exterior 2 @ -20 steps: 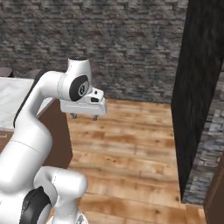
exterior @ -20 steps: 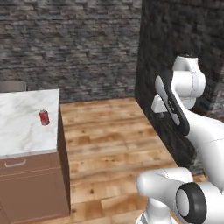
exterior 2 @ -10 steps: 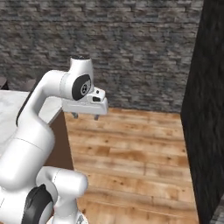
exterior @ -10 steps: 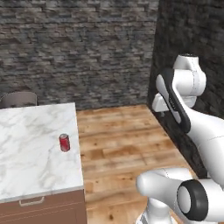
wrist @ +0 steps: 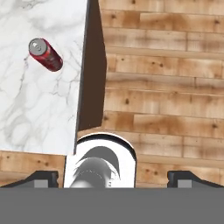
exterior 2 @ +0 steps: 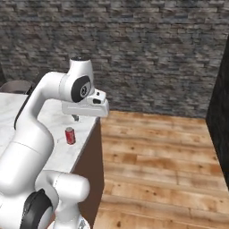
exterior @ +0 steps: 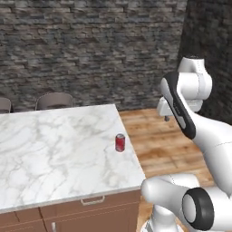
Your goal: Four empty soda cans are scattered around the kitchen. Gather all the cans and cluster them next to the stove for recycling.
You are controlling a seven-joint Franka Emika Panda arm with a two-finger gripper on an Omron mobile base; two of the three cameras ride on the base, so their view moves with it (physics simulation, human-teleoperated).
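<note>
At the far left of the left base view we see two brown chair backs tucked behind the back edge of a white marble surface, which sits on a brown cabinet with a drawer handle under its front edge. One red soda can with a silver top stands upright on that surface, close to its right edge and roughly midway between the back and front corners on that side; nothing touches it. To the right of the surface lies a wooden plank floor, and behind everything runs a dark stone wall. In the right base view the same can stands near the surface's edge that borders the floor, below and slightly left of the robot's hand, well apart from it. The gripper hangs from the white hand above the surface, clear of the can. In the hand view the can appears in the upper left, on the marble near the edge where the brown cabinet side drops to the floor. At the bottom of that view the two dark fingertips sit far apart at either side, so the jaws stand spread wide with nothing between them, and the gripper holds nothing.
</note>
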